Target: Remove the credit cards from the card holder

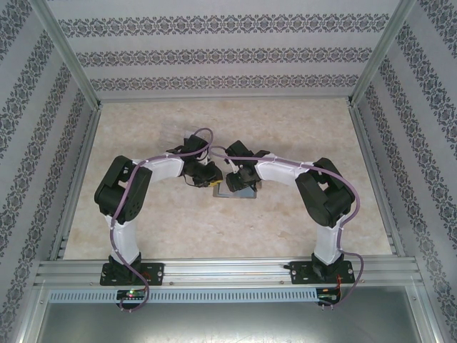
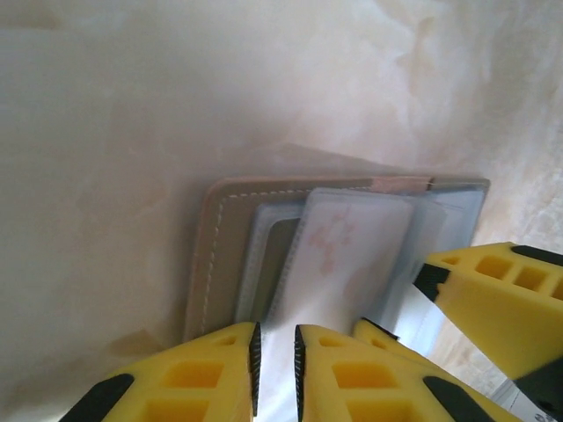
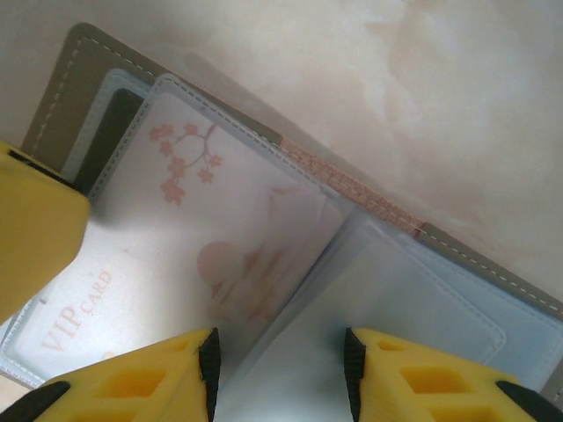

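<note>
The card holder (image 1: 243, 191) lies open on the table between both arms, its grey-tan stitched cover (image 2: 215, 255) (image 3: 88, 53) spread flat with clear sleeves inside. A white credit card (image 2: 352, 246) (image 3: 193, 220) with pink blossoms and "VIP CARD" lettering sits in the top sleeve, and a darker card (image 3: 114, 132) shows under it. My left gripper (image 1: 213, 180) (image 2: 275, 352) is at the sleeve's near edge, jaws a narrow gap apart with white sleeve showing between them. My right gripper (image 1: 238, 179) (image 3: 280, 360) stands open over the sleeves near the spine. One left finger (image 3: 35, 229) overlaps the holder's left side.
The beige marbled tabletop (image 1: 178, 229) stretches all round the holder. Metal frame rails (image 1: 228, 271) run along the near edge and up the sides, with patterned walls behind. The two wrists crowd close together at mid-table.
</note>
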